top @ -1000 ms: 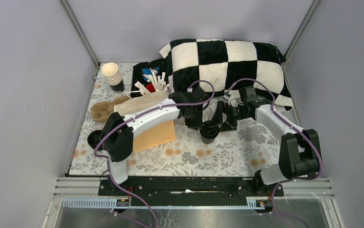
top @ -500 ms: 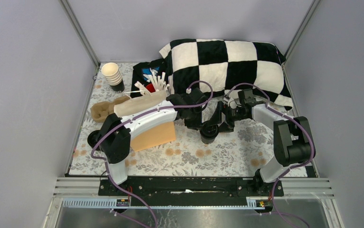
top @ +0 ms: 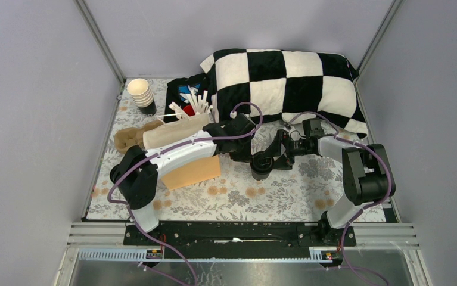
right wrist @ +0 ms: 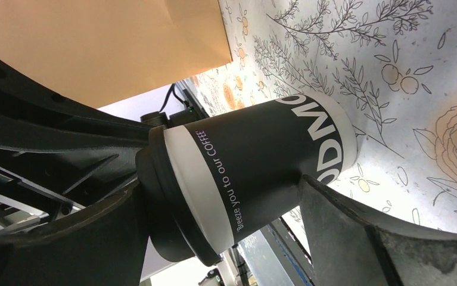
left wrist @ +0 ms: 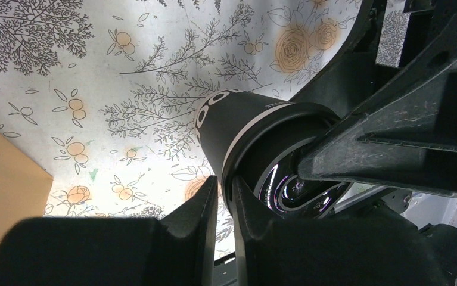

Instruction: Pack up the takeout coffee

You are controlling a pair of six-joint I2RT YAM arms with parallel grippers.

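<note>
1 takeout coffee [top: 261, 169] sits mid-table on the floral tablecloth [top: 261, 199]. The right gripper [top: 272, 161] clamps its wall from 3 o'clock. The left gripper [top: 248, 158] is at 9 o'clock, fingers nearly together by the lid [left wrist: 273, 143], grip unclear. A checkered pillow [top: 285, 77] lies at 12 o'clock, within grey walls [top: 35, 89].

The floral table [top: 261, 196] carries a checkered cushion [top: 285, 83] upper right, beige cups [top: 140, 94] upper left, and a tan bag [top: 191, 170] and takeout coffee [top: 261, 168] centrally.

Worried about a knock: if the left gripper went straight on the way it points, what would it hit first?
The left gripper would probably meet the black lid of the takeout coffee at once, with the right gripper just beyond. Depth is unclear.
</note>
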